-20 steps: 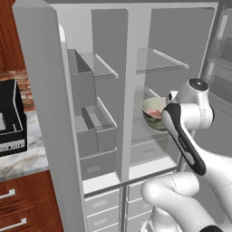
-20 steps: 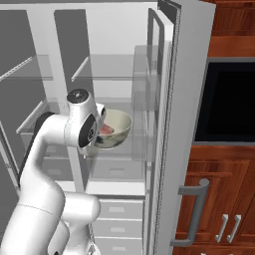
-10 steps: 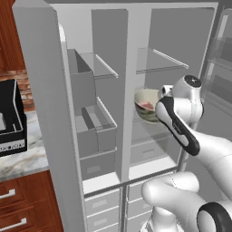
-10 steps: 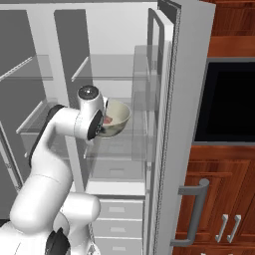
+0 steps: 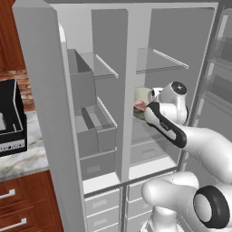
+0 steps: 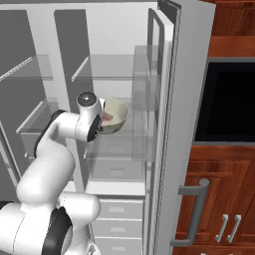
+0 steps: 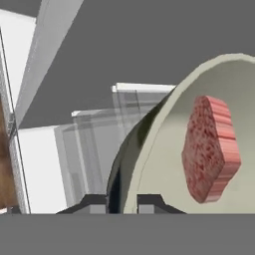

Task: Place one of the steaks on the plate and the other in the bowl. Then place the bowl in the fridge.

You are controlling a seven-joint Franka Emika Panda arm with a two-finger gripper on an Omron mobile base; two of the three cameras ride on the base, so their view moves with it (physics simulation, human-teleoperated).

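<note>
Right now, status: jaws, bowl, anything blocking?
Gripper jaws shut on the bowl rim. Pinkish steak inside the bowl. Bowl held inside the open fridge, above a glass shelf. Nothing blocking.

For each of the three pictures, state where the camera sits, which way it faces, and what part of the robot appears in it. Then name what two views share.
Left base view: behind the arm's left, facing the open fridge; white arm lower right.
Right base view: behind the arm's right, facing the fridge interior; white arm lower left, reaching toward the shelves.
Hand view: on the hand, looking along its fingertips, shut on the rim of the bowl.
Shared: the bowl with the pinkish-red steak inside.
</note>
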